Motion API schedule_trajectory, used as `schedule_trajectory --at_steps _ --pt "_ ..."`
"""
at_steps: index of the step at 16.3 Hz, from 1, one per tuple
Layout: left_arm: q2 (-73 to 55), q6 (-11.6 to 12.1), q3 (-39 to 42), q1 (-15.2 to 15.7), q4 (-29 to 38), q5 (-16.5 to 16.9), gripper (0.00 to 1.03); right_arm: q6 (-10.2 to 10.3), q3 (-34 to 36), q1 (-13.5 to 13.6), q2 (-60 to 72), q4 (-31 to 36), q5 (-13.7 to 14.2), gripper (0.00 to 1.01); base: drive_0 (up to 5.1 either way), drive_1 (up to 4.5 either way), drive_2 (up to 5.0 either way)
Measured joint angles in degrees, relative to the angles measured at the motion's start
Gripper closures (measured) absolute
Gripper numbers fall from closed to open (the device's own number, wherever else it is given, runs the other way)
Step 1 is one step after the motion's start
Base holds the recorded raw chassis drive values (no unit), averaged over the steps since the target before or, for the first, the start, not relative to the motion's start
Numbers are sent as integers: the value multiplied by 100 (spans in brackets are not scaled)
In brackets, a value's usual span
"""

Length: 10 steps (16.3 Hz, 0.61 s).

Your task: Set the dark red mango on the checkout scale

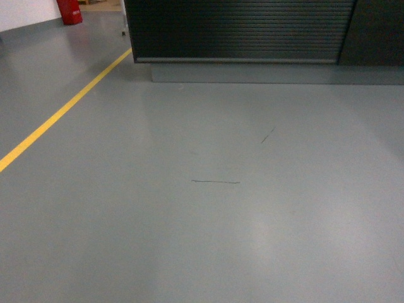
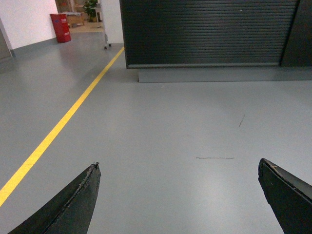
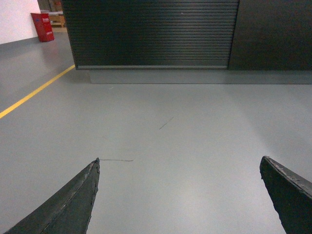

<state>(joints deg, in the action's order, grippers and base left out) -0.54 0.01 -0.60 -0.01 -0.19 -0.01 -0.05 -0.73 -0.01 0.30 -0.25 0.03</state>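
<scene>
Both pincers were spread wide and held nothing. The left gripper (image 2: 178, 195) showed its two dark fingers (image 2: 73, 204) at the bottom corners of its wrist view, bare grey floor (image 2: 161, 136) between and ahead of them. The right gripper (image 3: 178, 195) stood the same way, fingers (image 3: 68, 204) far apart over the floor.

The checkout (image 1: 240, 28) lay well ahead of both pincers, only its ribbed dark front panel and grey plinth visible; its top was out of frame. The dark red mango and the scale did not appear in any view, so their positions could not be told.

A yellow floor line (image 2: 63, 122) ran ahead-left of the left gripper. A red bin (image 2: 60, 27) stood far ahead-left, near a white wall. Two thin dark scuff marks (image 1: 216, 182) lay on the floor between the pincers and the checkout.
</scene>
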Motion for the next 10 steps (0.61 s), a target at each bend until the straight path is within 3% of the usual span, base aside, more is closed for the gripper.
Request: schedule_trajectory --at_steps 10 --pt "0 0 0 0 -2 0 5 0 0 0 0 7 0 3 3 266 -259"
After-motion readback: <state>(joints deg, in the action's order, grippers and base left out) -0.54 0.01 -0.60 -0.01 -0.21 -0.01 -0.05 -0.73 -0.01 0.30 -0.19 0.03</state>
